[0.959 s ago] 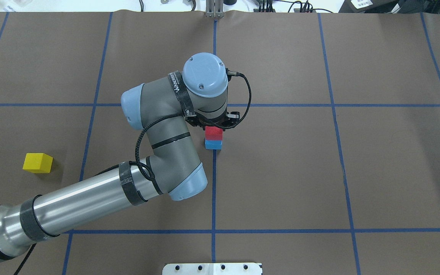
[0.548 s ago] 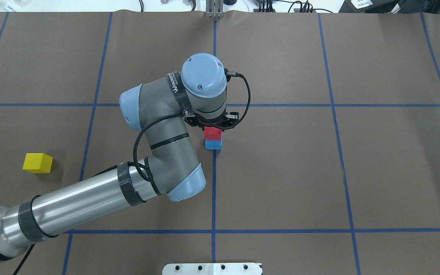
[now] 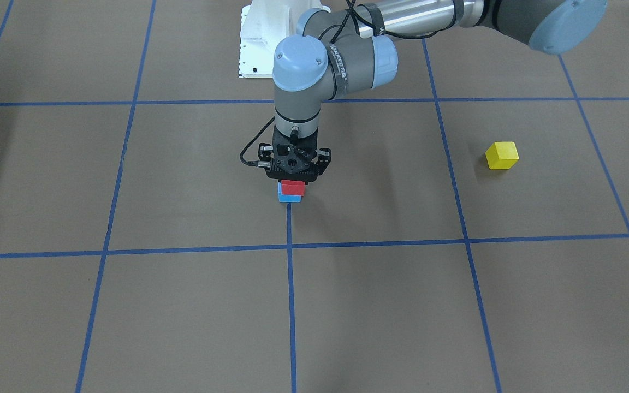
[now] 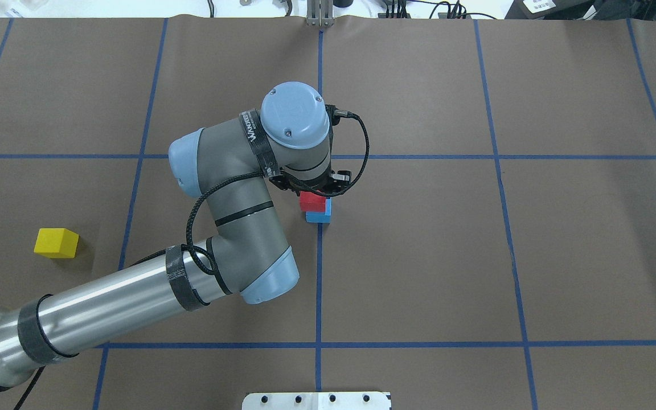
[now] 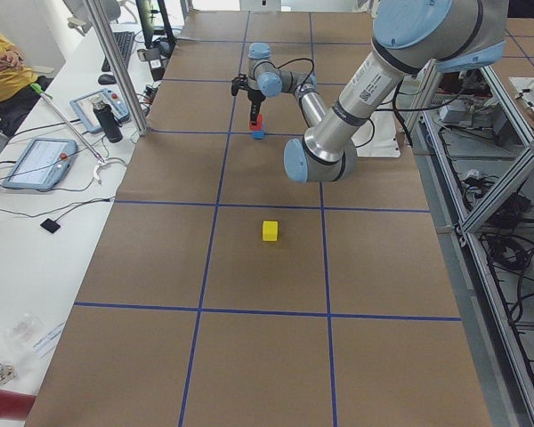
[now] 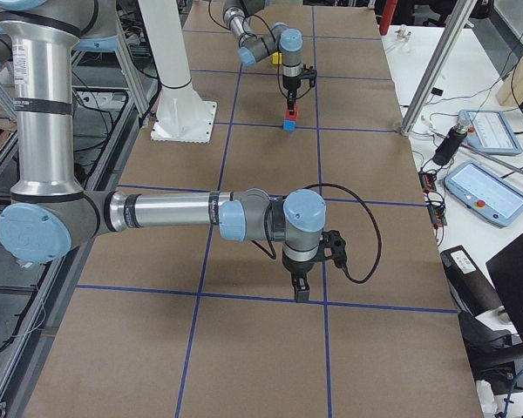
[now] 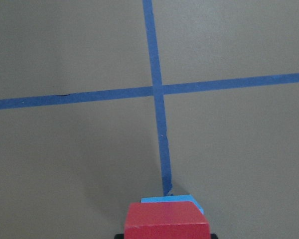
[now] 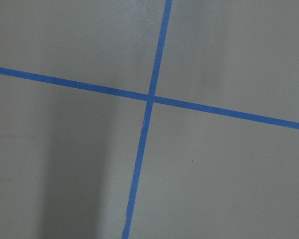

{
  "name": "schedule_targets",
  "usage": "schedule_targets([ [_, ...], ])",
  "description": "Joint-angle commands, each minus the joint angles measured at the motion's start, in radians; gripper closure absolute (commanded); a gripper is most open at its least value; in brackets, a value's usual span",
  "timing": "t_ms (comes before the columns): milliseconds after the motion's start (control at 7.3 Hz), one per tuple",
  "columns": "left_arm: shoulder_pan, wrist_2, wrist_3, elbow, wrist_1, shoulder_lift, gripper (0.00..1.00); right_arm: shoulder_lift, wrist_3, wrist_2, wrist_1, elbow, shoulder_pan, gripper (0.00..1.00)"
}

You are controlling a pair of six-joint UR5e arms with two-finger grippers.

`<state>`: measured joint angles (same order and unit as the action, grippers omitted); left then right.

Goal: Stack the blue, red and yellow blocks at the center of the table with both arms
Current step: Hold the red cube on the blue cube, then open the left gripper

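At the table's [image 4: 419,256] centre, the red block [image 4: 311,201] is over the blue block [image 4: 321,215], shifted a little to the left of it. My left gripper [image 3: 292,184] comes down from above and is shut on the red block [image 3: 293,189]; the blue block [image 3: 289,198] shows just beneath. The left wrist view has the red block [image 7: 167,220] at the bottom edge with a strip of the blue block [image 7: 172,200] behind it. The yellow block [image 4: 56,243] lies alone far to the left. My right gripper [image 6: 301,292] hangs over a tape crossing; I cannot tell its state.
The white pedestal [image 4: 316,400] stands at the table's near edge. A person sits beyond the far-side bench with tablets [image 5: 37,162] on it. Cables and stands line the table's back edge [image 4: 319,17].
My left wrist has moved left and a little toward the robot, and the red block has gone with it, from square over the blue block to offset to the left.
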<state>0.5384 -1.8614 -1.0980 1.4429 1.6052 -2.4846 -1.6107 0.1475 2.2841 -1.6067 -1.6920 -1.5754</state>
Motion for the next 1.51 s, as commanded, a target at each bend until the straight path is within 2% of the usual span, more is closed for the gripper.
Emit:
schedule_targets([
  [0, -0.002, -0.001, 0.001, 0.007, -0.001, 0.0, 0.71, 0.0, 0.001, -0.002, -0.001, 0.0, 0.0, 0.0],
  [274, -0.018, 0.002, 0.0, 0.005, -0.001, 0.001, 0.67, 0.0, 0.0, -0.002, -0.001, 0.0, 0.0, 0.0],
  [822, -0.021, 0.001, 0.003, 0.007, 0.001, 0.0, 0.39, 0.003, 0.0, -0.002, -0.001, 0.0, 0.0, 0.0],
  [959, -0.02, 0.001, 0.006, 0.008, 0.004, 0.001, 0.01, 0.003, 0.0, -0.002, -0.001, 0.0, 0.0, 0.0],
  [1369, -0.005, -0.007, 0.058, 0.091, -0.03, 0.006, 0.0, 0.005, 0.0, -0.002, -0.001, 0.0, 0.0, 0.0],
])
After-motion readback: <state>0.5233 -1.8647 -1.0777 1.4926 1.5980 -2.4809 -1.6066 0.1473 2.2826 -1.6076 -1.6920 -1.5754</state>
